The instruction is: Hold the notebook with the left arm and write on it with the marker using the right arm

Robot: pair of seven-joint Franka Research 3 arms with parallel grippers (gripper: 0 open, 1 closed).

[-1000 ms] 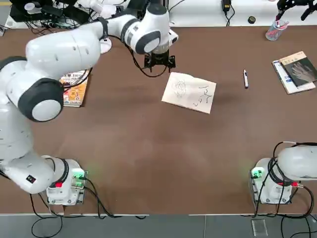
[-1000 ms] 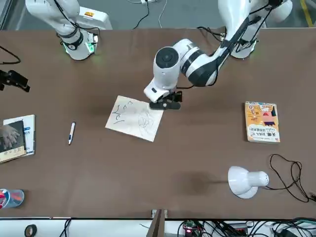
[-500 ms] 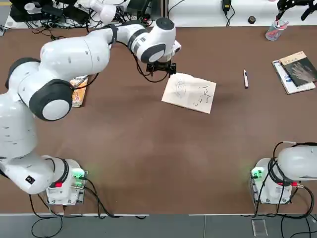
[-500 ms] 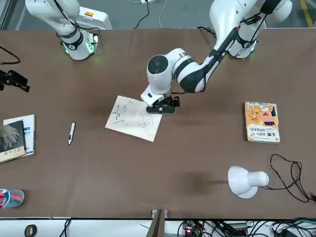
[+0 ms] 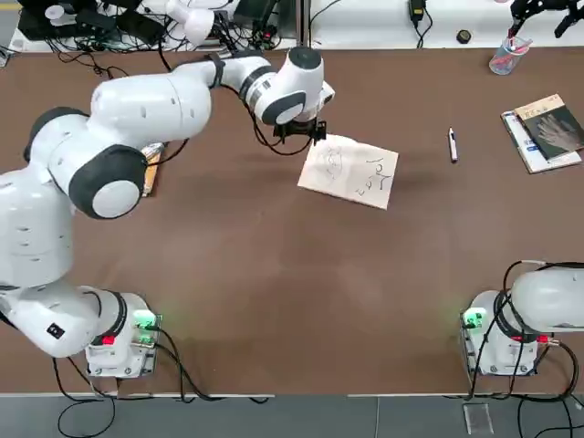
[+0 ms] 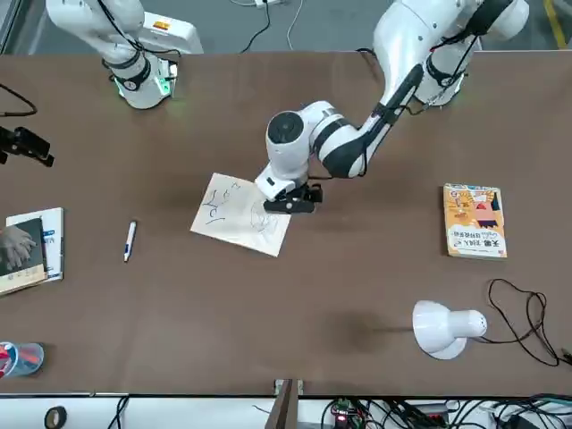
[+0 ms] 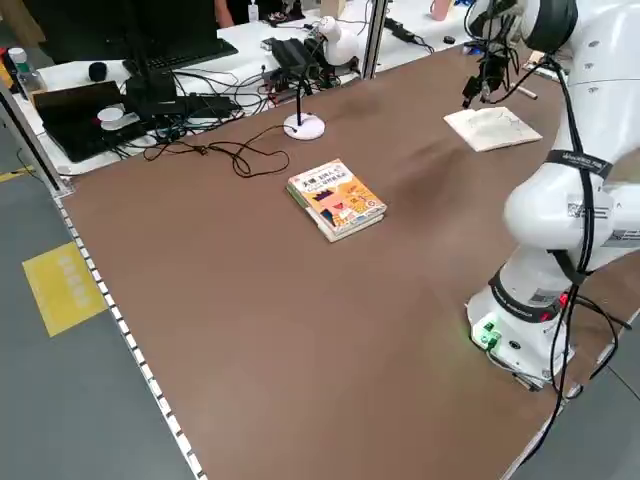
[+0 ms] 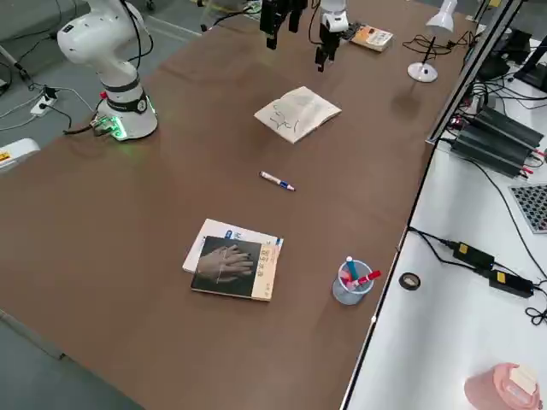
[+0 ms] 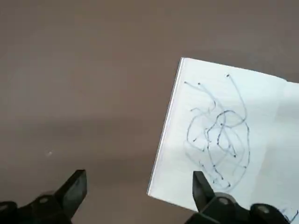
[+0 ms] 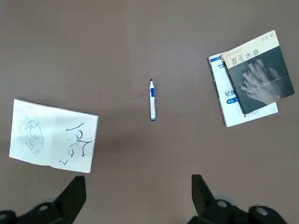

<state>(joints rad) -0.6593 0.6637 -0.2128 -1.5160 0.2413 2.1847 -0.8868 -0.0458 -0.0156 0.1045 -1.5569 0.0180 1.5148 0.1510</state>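
Observation:
The notebook [image 5: 349, 171] lies open and flat mid-table, its white pages scribbled with dark pen lines. My left gripper [image 5: 299, 134] hovers at the notebook's far left corner, open and holding nothing. In the left wrist view the notebook [image 9: 224, 135] has its edge between my left gripper's [image 9: 138, 191] spread fingers. The marker [image 5: 452, 144] lies alone on the table to the notebook's right. The right arm [image 5: 546, 299] is held still high over the table. Its wrist view looks down from high on the marker [image 10: 152, 100] and the notebook [image 10: 53, 135], with my right gripper [image 10: 138, 200] open and empty.
A dark-covered book [image 5: 546, 132] lies at the far right, with a clear pen cup [image 5: 506, 57] beyond it. An orange-yellow book [image 6: 475, 220] and a white desk lamp [image 6: 447, 327] with its cable sit on the left side. Bare brown tabletop [image 5: 301, 283] stretches between the notebook and the arm bases.
My left gripper has come down and shifted slightly to the notebook's far left corner, the left arm stretching further over the table. The notebook, the marker and the right arm have not moved.

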